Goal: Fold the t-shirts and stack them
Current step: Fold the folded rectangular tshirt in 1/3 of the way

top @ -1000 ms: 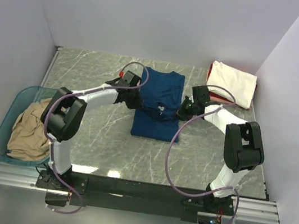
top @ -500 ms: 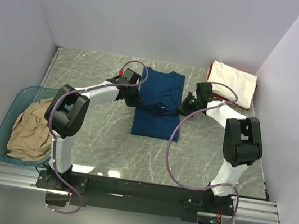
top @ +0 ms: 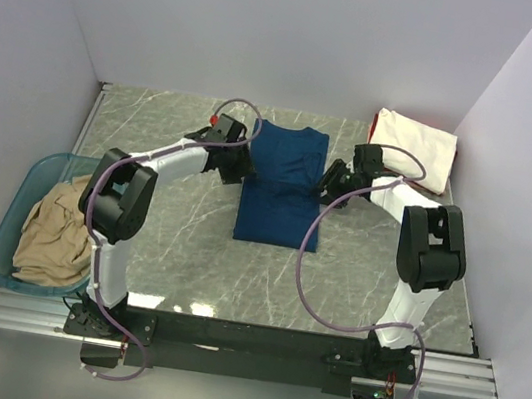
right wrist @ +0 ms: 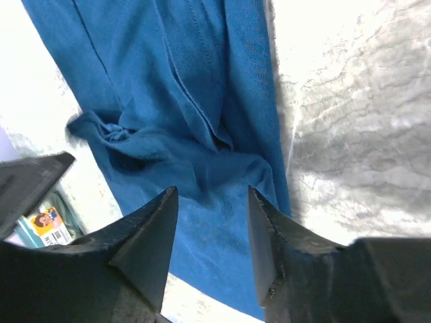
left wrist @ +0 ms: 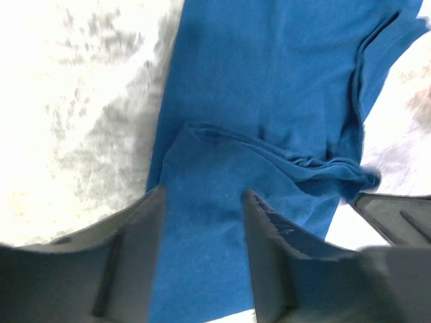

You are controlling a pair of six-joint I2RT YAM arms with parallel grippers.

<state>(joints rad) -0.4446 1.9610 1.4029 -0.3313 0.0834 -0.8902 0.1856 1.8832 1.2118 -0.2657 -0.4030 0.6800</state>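
Navy t-shirt (top: 283,187) lay mid-desk (top: 169,235), narrowed to long strip, one layer lapped over, bunched seam across middle. Left fingers (left wrist: 269,262) and right fingers (right wrist: 145,249) stood apart at strip's opposite edges, gripping nothing, probably so lapped layer could lie flat. Cream t-shirt (top: 413,147) sat folded at far right corner, likely stack base. Tan t-shirt (top: 50,236) waited in tub (top: 18,196).

We find one t-shirt (top: 281,202) midway on the table (top: 170,230), folded t-shirts (top: 413,147) back right, a loose shirt (top: 48,236) in the tub (top: 50,157) front left.
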